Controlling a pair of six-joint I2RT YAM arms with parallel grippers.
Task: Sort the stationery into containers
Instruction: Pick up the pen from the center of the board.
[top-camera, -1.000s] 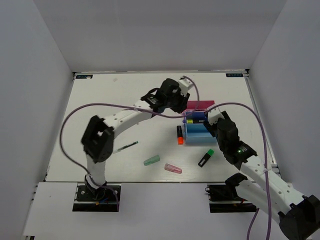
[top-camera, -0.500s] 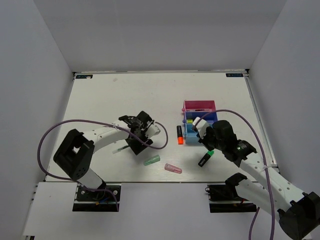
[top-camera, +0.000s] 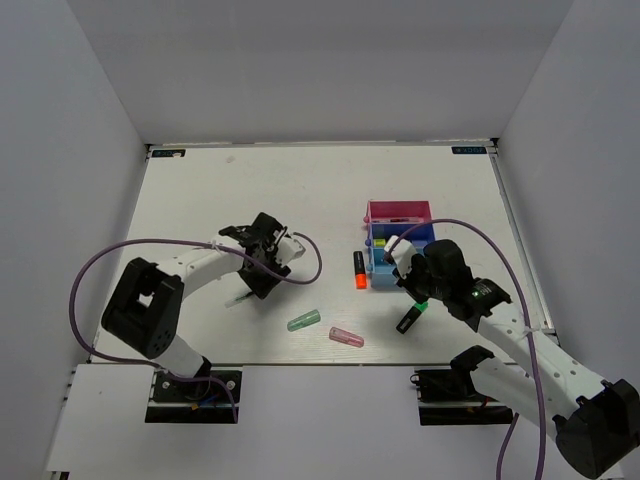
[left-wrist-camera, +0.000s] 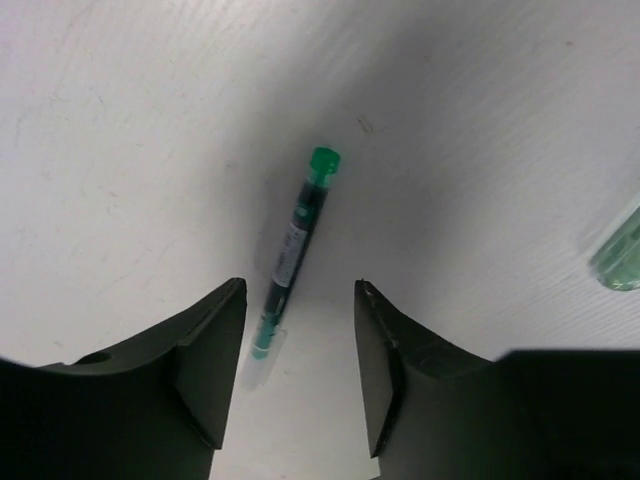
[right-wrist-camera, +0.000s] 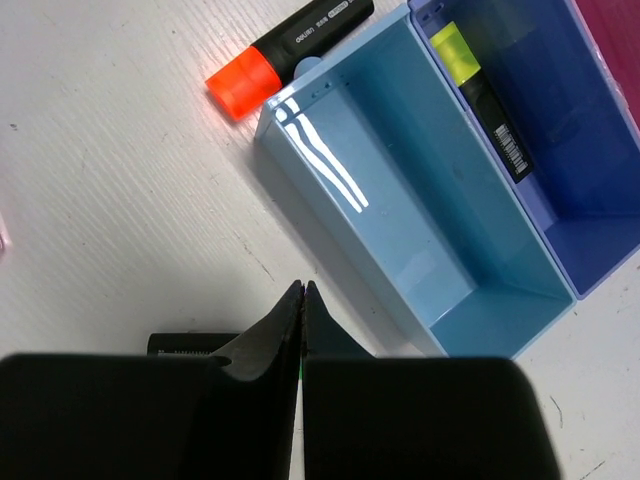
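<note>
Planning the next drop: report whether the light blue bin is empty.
Empty. In the right wrist view the light blue bin shows a bare floor; the yellow highlighter lies in the dark blue bin beside it.

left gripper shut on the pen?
No: the left gripper is open, with the pen lying on the table between its fingers.

orange highlighter (top-camera: 359, 270) left of 3 bins (top-camera: 399, 204) | green capsule (top-camera: 303, 321) near pink capsule (top-camera: 346, 337)

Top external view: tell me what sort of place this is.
Probably a lab test cell for robot manipulation: a white tabletop boxed in by plain white walls, a left arm and right arm bolted at its near edge, and an orange-tipped highlighter beside small joined bins.
</note>
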